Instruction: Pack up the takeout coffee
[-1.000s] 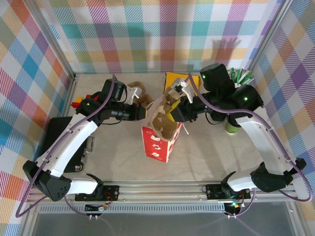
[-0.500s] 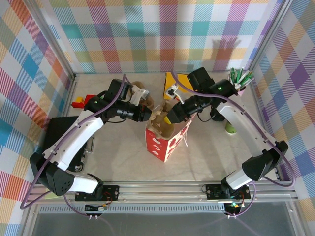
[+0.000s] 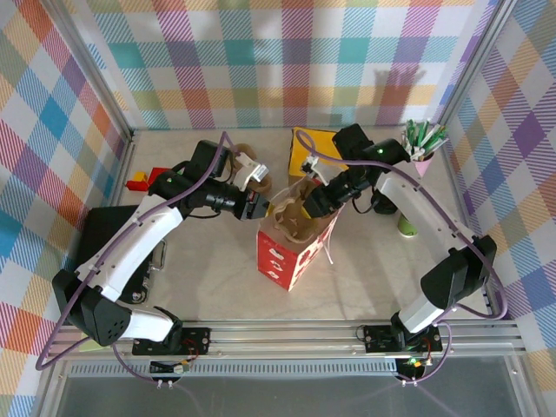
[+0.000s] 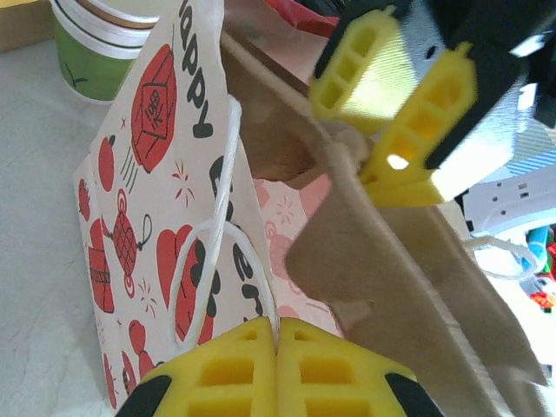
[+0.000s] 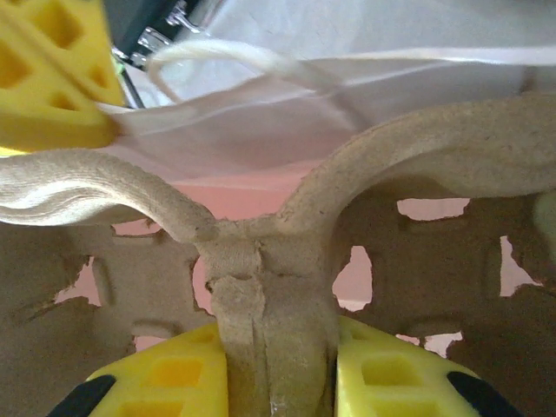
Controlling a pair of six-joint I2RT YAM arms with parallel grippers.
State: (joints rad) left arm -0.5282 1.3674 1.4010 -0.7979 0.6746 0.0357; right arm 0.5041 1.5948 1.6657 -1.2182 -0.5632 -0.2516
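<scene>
**Cup Holder Goes Into the Red Bag**

Close to the arms, in the middle of the table [image 3: 208, 278], stands a red and white paper bag [image 3: 280, 261]. Its top is open.

The left gripper [image 4: 276, 334] is at the bag's top left edge. Its yellow fingers are pressed tight together. The bag's white string handle [image 4: 228, 156] runs in between them.

The right gripper [image 5: 276, 347] is at the bag's top right edge. It squeezes the middle rib of a brown cardboard cup holder [image 3: 294, 211], with one finger on each side. The cup holder sits tilted in the mouth of the bag, part in and part sticking up. I cannot tell if a cup is in it.

Farther off to the right, a stack of green and white cups [image 4: 91, 52] stands on the table. Just beside it, under the right arm, is a dark round thing. It may be the black lid of the takeout coffee [image 3: 380, 205], but the arm hides most of it, so I cannot be sure.

At the back, a yellow flat thing [image 3: 306, 139] lies behind the bag. In the far right corner is a pink cup of sticks [image 3: 423, 149].
</scene>
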